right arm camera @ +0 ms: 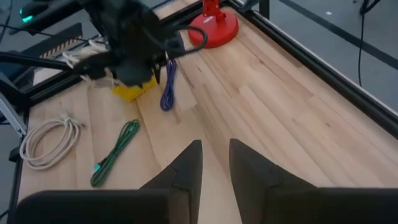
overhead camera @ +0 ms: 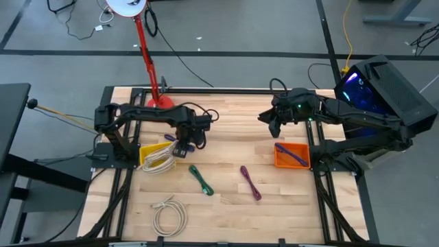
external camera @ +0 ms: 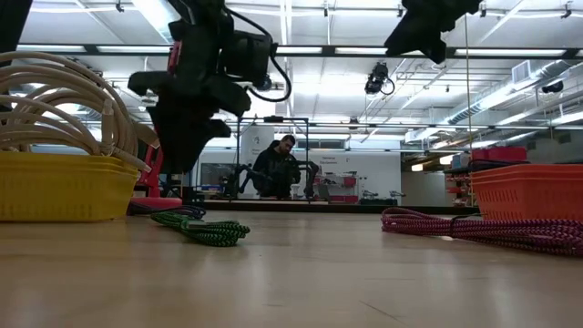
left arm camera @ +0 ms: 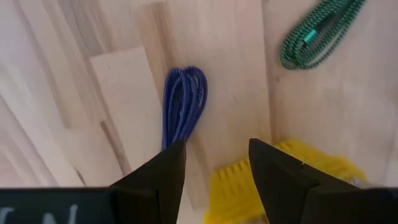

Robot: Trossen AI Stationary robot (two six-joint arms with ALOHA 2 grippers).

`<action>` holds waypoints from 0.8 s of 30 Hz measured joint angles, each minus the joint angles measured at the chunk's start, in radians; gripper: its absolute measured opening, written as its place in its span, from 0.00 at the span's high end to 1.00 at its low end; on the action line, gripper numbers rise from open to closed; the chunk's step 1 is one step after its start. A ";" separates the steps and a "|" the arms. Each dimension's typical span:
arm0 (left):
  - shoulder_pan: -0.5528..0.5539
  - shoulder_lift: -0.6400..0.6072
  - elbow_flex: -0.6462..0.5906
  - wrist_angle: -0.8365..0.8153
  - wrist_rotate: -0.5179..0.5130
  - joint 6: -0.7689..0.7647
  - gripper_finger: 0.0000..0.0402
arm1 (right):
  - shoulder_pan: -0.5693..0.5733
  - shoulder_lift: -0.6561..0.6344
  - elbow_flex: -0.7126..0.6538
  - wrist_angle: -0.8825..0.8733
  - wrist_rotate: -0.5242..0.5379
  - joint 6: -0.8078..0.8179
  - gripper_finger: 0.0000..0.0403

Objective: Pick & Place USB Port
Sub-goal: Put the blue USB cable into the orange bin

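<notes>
A coiled blue cable (left arm camera: 183, 102) lies flat on the wooden table beside the yellow basket (overhead camera: 156, 156), which holds white cables. My left gripper (left arm camera: 214, 146) points down just above the table with its fingers open, the blue cable's near end ahead of one fingertip; it touches nothing. A green cable (overhead camera: 201, 180), a magenta cable (overhead camera: 250, 182) and a white cable (overhead camera: 169, 214) lie loose on the table. My right gripper (right arm camera: 214, 165) hangs high over the table's right half, narrowly open and with nothing between its fingers. The orange basket (overhead camera: 291, 154) holds a purple cable.
A red lamp stand (overhead camera: 159, 103) rises from the table's far edge behind the left arm. The yellow basket's corner (left arm camera: 236, 193) sits right by the left fingers. Bare wood lies in the table's middle. A person (external camera: 278, 169) sits far off in the room.
</notes>
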 joint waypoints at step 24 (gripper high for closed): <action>-0.040 0.083 -0.062 0.195 -0.087 -0.011 0.55 | 0.000 0.000 0.000 0.075 -0.007 0.008 0.80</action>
